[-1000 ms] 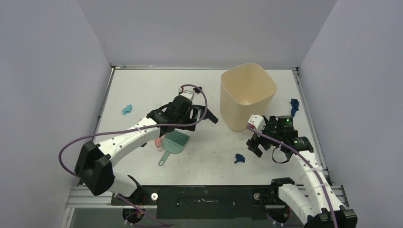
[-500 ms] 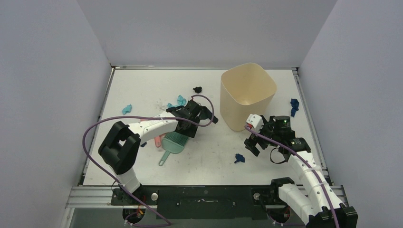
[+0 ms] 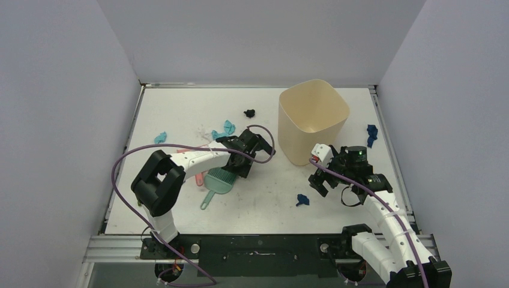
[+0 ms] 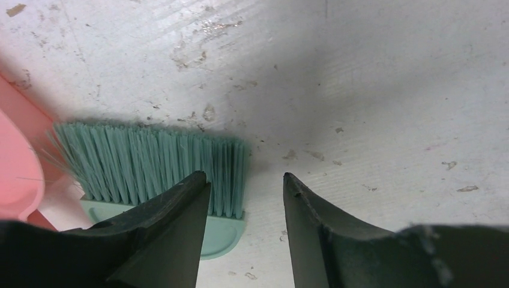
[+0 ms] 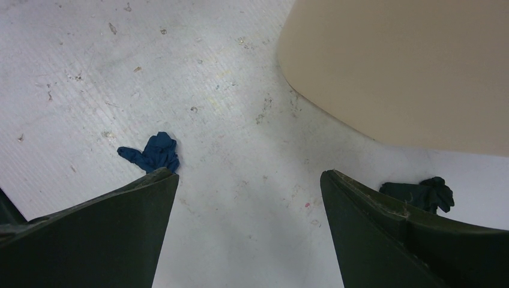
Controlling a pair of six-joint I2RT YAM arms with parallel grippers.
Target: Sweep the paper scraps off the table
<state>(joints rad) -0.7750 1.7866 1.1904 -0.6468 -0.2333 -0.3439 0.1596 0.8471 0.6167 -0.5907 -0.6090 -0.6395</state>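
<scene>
The green hand brush (image 3: 219, 180) lies flat on the table (image 3: 180, 108), with the pink dustpan (image 3: 198, 178) at its left. My left gripper (image 3: 237, 168) hangs open just over the brush head. In the left wrist view the right corner of the bristles (image 4: 150, 165) sits between the fingers of the gripper (image 4: 245, 177), untouched. Paper scraps are scattered around: teal ones (image 3: 159, 138) (image 3: 228, 127), a black one (image 3: 249, 112), dark blue ones (image 3: 302, 200) (image 3: 372, 133). My right gripper (image 3: 321, 186) is wide open above bare table beside a dark blue scrap (image 5: 153, 153).
A tall beige bin (image 3: 313, 120) stands at the back right, close to my right wrist. A dark scrap (image 5: 420, 192) lies by the bin's base behind my right finger. Metal rails edge the table, and grey walls close in on three sides.
My left arm has folded back, bringing its gripper low over the brush head, and its jaws have narrowed. The right arm has barely moved.
</scene>
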